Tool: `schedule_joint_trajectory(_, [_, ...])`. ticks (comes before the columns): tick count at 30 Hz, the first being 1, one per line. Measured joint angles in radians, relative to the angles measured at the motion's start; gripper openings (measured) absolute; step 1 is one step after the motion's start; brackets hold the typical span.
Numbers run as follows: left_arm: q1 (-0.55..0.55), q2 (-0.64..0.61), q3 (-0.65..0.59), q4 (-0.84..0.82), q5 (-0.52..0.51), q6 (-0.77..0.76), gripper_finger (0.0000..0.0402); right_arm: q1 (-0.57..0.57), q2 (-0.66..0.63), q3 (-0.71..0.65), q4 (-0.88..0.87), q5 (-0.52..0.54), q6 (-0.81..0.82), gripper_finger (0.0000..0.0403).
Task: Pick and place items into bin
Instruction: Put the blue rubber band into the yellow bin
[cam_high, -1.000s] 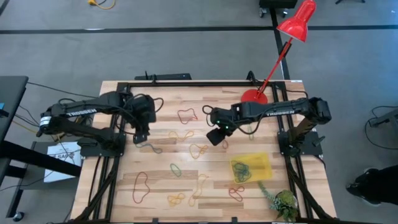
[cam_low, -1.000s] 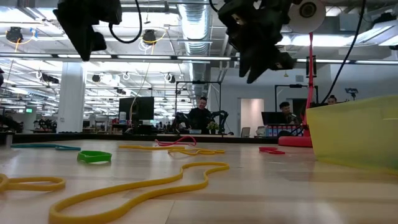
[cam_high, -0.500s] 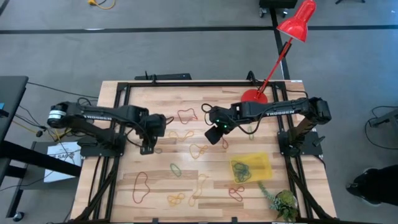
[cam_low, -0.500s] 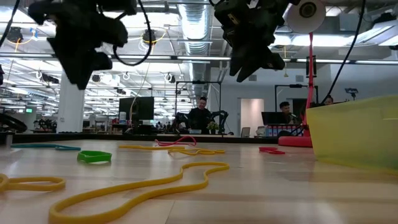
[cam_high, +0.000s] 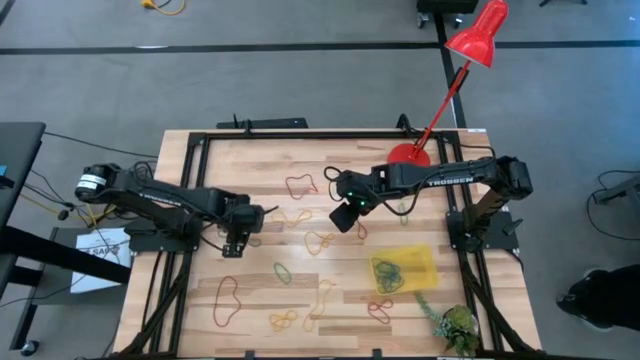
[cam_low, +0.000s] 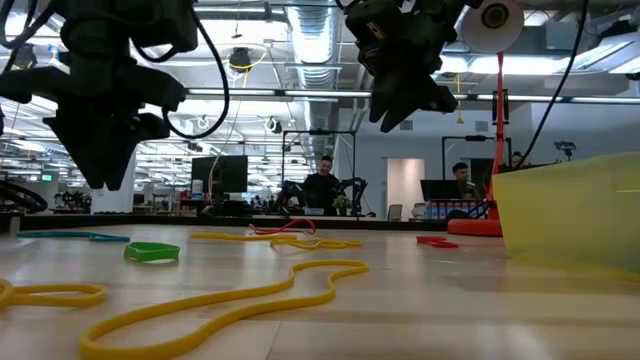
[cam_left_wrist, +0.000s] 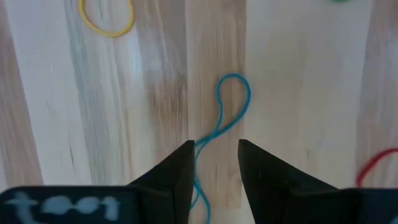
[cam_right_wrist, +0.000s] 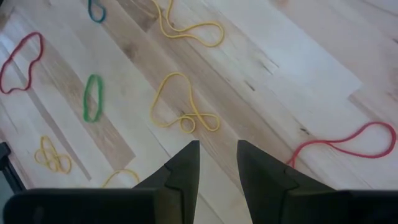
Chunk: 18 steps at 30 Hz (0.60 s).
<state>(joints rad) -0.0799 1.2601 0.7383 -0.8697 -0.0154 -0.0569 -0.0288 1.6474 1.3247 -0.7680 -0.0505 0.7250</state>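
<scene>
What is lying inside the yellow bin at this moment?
The yellow bin holds a tangle of rubber bands, dark green or blue among them, at one end. How many cannot be told, and bands underneath are covered.

- My right gripper (cam_right_wrist: 217, 163) hangs above the wooden table (cam_right_wrist: 298, 56); my two dark fingers (cam_right_wrist: 183, 168) stand slightly apart with nothing between them
- Just beyond my fingertips lies a twisted yellow loop (cam_right_wrist: 178, 106); a larger yellow loop (cam_right_wrist: 186, 28) lies farther off
- A green loop (cam_right_wrist: 92, 98) and a red loop (cam_right_wrist: 20, 61) lie apart from it; near the green one lies a small knotted yellow loop (cam_right_wrist: 50, 154)
- A long red loop (cam_right_wrist: 348, 142) lies on my other side; a dark green loop (cam_right_wrist: 96, 11) shows at the edge
</scene>
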Motion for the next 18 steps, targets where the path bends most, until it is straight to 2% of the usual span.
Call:
schedule_joint_trajectory(4, [0.001, 0.003, 0.000, 0.015, 0.014, -0.010, 0.0114, 0.000, 0.000, 0.000, 0.004, 0.000, 0.000, 0.0102])
schedule_joint_trajectory(8, [-0.004, 0.003, 0.000, 0.053, 0.074, -0.103, 0.0114, 0.000, 0.000, 0.000, 0.007, 0.000, 0.018, 0.0102])
schedule_joint_trajectory(13, [-0.011, 0.003, 0.000, 0.052, 0.029, -0.251, 0.0114, 0.000, 0.000, 0.000, 0.007, 0.000, 0.027, 0.0102])
schedule_joint_trajectory(18, [-0.031, 0.033, 0.000, 0.051, -0.008, -0.466, 0.0114, 0.000, 0.000, 0.000, 0.014, 0.000, 0.027, 0.0102])
